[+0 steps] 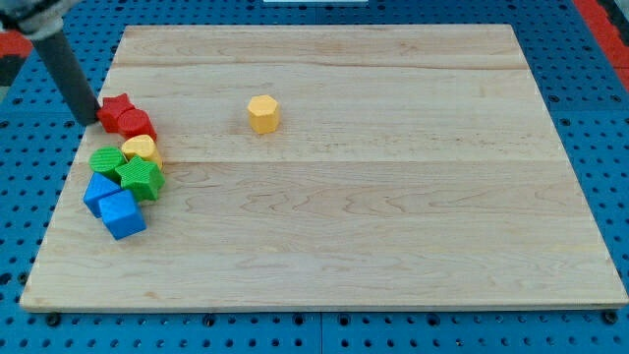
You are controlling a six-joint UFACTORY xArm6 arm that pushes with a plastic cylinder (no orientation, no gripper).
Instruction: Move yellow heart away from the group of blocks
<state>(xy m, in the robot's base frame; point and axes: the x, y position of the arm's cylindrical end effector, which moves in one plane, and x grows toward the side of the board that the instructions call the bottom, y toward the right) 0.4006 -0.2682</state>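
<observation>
The yellow heart (142,149) lies in a tight group at the board's left edge. It touches a red block (137,124) above it, a green block (107,160) to its left and a green star-like block (141,178) below it. A red star-like block (117,110) sits at the group's top. Two blue blocks (100,190) (122,213) lie at the group's bottom. My tip (90,120) is at the board's left edge, just left of the red star-like block, about touching it.
A yellow hexagonal block (263,113) stands alone near the board's upper middle. The wooden board (393,197) rests on a blue perforated base. The rod (64,64) slants up to the view's top left.
</observation>
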